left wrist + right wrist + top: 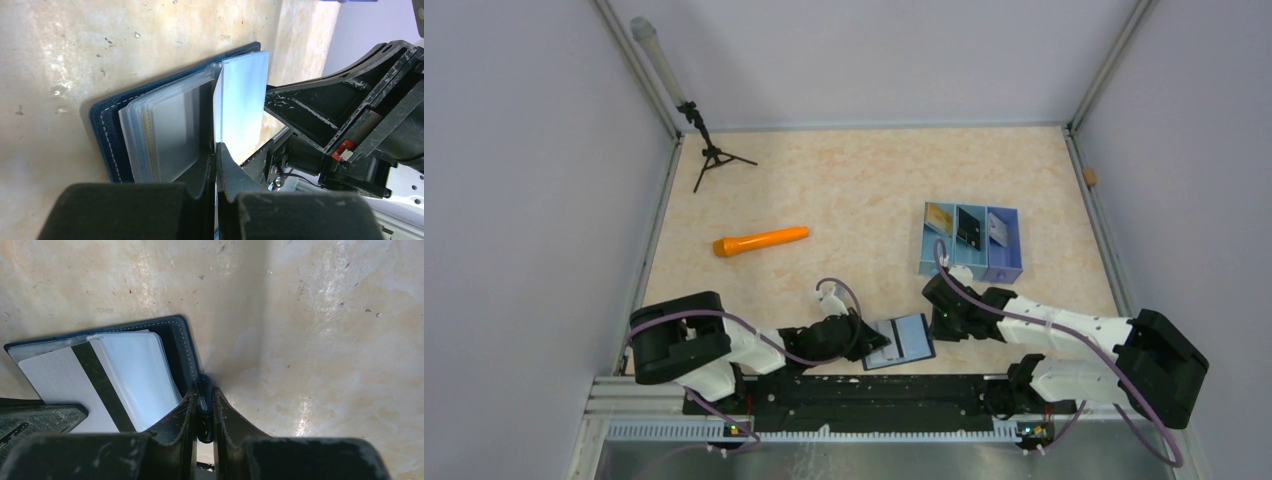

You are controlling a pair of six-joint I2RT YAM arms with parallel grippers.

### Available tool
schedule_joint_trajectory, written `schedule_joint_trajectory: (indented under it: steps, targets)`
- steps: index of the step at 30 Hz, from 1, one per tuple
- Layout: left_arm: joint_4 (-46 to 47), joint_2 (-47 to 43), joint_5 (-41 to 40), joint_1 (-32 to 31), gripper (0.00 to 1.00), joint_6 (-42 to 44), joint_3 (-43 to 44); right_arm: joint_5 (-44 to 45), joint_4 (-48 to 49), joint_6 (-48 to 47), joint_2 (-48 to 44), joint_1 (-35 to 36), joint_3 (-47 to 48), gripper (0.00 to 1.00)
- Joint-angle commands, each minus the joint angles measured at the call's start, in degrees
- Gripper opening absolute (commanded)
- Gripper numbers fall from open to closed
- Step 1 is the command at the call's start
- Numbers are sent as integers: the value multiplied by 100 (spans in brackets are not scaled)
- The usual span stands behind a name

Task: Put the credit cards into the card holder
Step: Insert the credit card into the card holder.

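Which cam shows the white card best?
Right wrist: the white card lies face-on over the open card holder, black stripe clear. Left wrist sees it at a steep angle, a pale panel pinched in the left gripper. Top external shows only a small pale patch with a dark line.

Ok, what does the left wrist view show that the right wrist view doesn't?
Only the left wrist view: the clear sleeves fanned open, and the left gripper shut on the edge of the white card. Only the right wrist view: the card's black stripe, and the right gripper clamped on the navy rim of the card holder. Both: the open card holder on the table, with the white card.
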Motion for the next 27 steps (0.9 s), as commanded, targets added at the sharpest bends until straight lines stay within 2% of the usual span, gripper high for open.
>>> schedule_joint_trajectory:
  steps: [1,17,20,27]
  targets:
    - [-422,34,-65,23,0,275,183,125,-342,-32,105,118,95,0]
    - [-205,518,258,38,1,92,280,150,-361,-35,115,163,151,0]
    - [-461,413,211,39,9,115,347,166,-365,-27,98,165,130,0]
    - [-1691,113,90,32,29,339,845,311,-519,-2,95,165,146,0]
